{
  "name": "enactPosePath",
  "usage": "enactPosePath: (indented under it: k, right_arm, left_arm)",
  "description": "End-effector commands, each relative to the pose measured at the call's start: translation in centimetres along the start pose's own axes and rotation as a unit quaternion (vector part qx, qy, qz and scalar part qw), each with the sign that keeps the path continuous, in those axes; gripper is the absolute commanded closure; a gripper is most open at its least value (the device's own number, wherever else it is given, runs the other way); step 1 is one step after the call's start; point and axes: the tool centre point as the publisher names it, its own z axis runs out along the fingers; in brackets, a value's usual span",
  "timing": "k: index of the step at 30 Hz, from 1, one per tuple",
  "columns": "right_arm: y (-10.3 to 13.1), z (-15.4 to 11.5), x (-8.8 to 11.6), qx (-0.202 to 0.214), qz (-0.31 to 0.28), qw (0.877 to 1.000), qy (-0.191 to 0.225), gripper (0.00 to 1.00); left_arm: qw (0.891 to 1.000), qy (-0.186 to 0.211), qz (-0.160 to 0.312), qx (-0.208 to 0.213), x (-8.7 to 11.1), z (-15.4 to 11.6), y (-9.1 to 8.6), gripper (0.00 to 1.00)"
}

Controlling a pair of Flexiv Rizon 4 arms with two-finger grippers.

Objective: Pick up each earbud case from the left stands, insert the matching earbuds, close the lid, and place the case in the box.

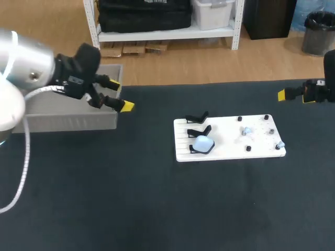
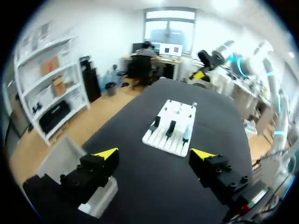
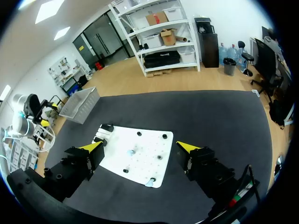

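Your left arm comes in from the left. Its pincer is at the right end of the grey box, with the fingers spread wide and nothing between them. In the left wrist view the box wall sits just beside one finger, with bare dark worktop under the gap.

Your right arm is at the right edge and roughly level. Its pincer points in toward the middle, also wide and holding nothing, well apart from the board.

Task things, near to far:
- **Board:** the white board lies flat on the worktop between the two arms.
- **Case:** the earbud case is pale blue and rounded, and sits on the nearest stand at the board's left side. You can't tell the lid state from here.
- **Stands:** two more black stands are lined up behind it.
- **Right half of the board:** there are small black pegs and two tiny pale blue pieces. One is mid-board and one is at the near right corner. They're likely the earbuds, but too small to confirm.
- **Box:** it sits at the worktop's far left edge, well apart from the board.
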Motion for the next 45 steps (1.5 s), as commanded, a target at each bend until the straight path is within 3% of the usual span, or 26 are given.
enactPosePath:
  k: [1,10,22,26,28,36,45]
  right_arm:
    - [0.0,0.0,0.0,0.001,0.0,1.0,0.0,0.0]
    - [0.0,0.0,0.0,0.001,0.0,1.0,0.0,0.0]
    - [0.0,0.0,0.0,0.001,0.0,1.0,0.0,0.0]
    - [0.0,0.0,0.0,0.001,0.0,1.0,0.0,0.0]
    - [0.0,0.0,0.0,0.001,0.0,1.0,0.0,0.0]
    - [0.0,0.0,0.0,0.001,0.0,1.0,0.0,0.0]
    - [0.0,0.0,0.0,0.001,0.0,1.0,0.0,0.0]
  left_arm:
    - [0.997,-0.024,0.049,0.054,0.0,2.5,0.2,0.0]
    - [0.987,-0.045,0.093,0.123,0.2,6.5,-1.4,0.0]
    - [0.977,-0.056,0.129,0.16,0.5,11.4,-3.9,0.0]
    - [0.976,-0.061,0.134,0.163,0.7,12.6,-4.7,0.0]
    - [0.975,-0.062,0.135,0.164,1.0,13.2,-5.2,0.06]
    - [0.975,-0.064,0.131,0.167,1.7,14.9,-6.3,0.15]
    - [0.974,-0.066,0.152,0.153,2.1,17.2,-8.1,0.18]
